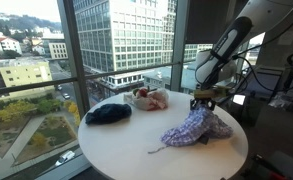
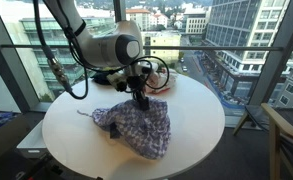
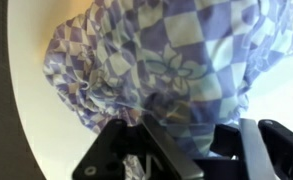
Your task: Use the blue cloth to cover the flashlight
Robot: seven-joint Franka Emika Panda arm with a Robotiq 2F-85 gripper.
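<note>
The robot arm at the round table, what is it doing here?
The arm's pincer is down on a blue and white checked cloth bunched on the round white table, and seems to pinch its top. No flashlight shows; whether it lies under the cloth I cannot tell. A dark blue fabric bundle lies apart, untouched.

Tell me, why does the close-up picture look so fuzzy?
Wrist view: the camera sits very near the blue cloth, so its checks look soft, and the dark gripper is blurred. In both exterior views, daylight from the windows makes the white table bright and things look sharper.
</note>
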